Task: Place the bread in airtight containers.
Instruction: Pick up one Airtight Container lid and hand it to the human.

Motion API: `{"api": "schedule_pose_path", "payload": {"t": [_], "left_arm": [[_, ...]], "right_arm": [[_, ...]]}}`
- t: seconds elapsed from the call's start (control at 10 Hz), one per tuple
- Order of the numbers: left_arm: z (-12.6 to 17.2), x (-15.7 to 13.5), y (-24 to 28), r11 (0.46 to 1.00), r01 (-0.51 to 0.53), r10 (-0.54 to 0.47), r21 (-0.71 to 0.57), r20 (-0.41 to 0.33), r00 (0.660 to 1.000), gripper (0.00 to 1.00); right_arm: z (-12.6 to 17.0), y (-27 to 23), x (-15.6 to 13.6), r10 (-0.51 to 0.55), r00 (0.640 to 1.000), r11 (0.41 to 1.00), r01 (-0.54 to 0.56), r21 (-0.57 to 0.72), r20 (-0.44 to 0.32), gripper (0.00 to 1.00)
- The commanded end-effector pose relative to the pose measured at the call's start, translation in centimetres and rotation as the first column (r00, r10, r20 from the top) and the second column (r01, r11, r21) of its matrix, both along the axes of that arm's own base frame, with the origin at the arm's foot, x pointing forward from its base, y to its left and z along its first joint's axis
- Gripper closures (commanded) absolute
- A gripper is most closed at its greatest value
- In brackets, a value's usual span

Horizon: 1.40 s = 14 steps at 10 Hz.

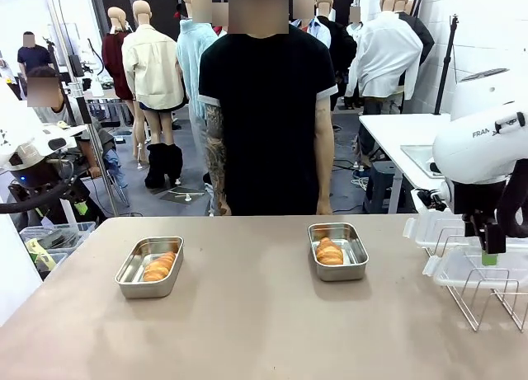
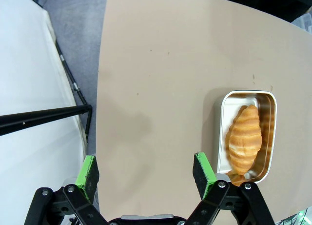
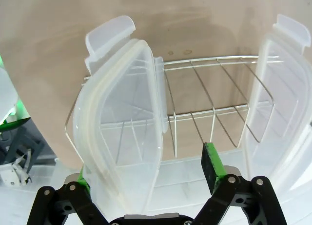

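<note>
Two small steel airtight containers stand open on the brown table. The left container (image 1: 125,274) holds one golden bread roll (image 1: 159,266). The right container (image 1: 353,250) holds another bread roll (image 1: 329,250). In the left wrist view my left gripper (image 2: 146,172) hangs open above bare table, with a container (image 2: 223,132) and its bread (image 2: 243,137) off to its right. My right gripper (image 1: 492,250) is open at the far right, over a wire rack (image 1: 487,293). Its jaws straddle a clear lid (image 3: 122,127) standing upright in the rack, and a second lid (image 3: 280,98) stands beside it.
A person in a black T-shirt (image 1: 264,108) stands at the far edge of the table, hands down. The left arm (image 1: 37,161) sits at the table's left edge. The wire rack (image 3: 214,88) takes up the right end of the table.
</note>
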<state>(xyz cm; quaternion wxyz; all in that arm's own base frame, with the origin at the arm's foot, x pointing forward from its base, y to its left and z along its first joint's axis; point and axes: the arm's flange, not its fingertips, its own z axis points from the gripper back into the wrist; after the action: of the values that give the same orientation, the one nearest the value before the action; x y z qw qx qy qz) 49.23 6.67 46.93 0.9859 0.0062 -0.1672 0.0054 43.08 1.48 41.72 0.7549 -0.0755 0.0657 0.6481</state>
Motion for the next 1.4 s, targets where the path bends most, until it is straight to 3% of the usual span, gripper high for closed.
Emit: {"api": "schedule_pose_path", "payload": {"t": [0.0,0.4,1.1,1.2,1.3], "left_arm": [[0.0,-0.4,0.0,1.0,-0.011,0.011,0.015,0.006,1.0,0.0],[0.0,-0.4,0.0,1.0,-0.011,0.011,0.015,0.006,1.0,0.0],[0.0,-0.4,0.0,1.0,-0.011,0.011,0.015,0.006,1.0,0.0],[0.0,-0.4,0.0,1.0,-0.011,0.011,0.015,0.006,1.0,0.0],[0.0,-0.4,0.0,1.0,-0.011,0.011,0.015,0.006,1.0,0.0]], "right_arm": [[0.5,0.9,0.5,-0.01,1.0,1.0,0.01,0.01,0.003,0.18],[0.7,1.1,0.1,0.0,1.0,1.0,0.0,-0.002,0.014,0.97],[1.0,2.0,-0.8,0.013,0.999,1.0,-0.012,-0.021,0.039,1.0],[1.5,1.9,-0.8,-0.072,0.996,0.997,0.072,-0.008,0.047,1.0],[1.0,1.8,-0.3,0.034,0.999,0.999,-0.034,-0.013,0.021,1.0]]}}
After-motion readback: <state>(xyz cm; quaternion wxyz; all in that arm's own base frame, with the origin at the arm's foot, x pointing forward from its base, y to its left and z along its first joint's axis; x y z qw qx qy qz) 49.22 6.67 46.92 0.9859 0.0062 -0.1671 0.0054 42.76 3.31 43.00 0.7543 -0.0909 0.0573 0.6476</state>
